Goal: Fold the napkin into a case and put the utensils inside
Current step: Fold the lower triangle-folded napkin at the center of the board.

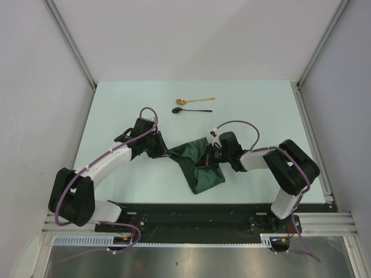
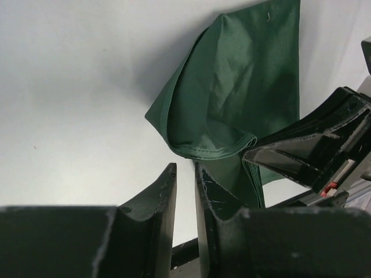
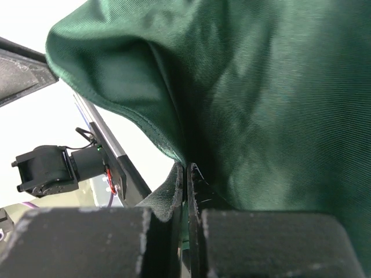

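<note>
Two steps remain: nearest, the napkin [image 1: 200,165] sits bunched and not yet folded, pinched by the right gripper [image 3: 186,167], with the left gripper [image 2: 184,168] slightly parted and empty at its edge; beyond, the gold spoon [image 1: 194,101] and black spoon [image 1: 191,110] lie apart from it.

Bench [image 1: 255,98], pale mint top. Grey side panels [image 1: 29,87], plain, left and right. Aluminium frame rails [image 1: 69,40], angled up both sides. Black base plate [image 1: 197,217] along the near edge; brushed metal sheet [image 1: 197,260] nearer still.
</note>
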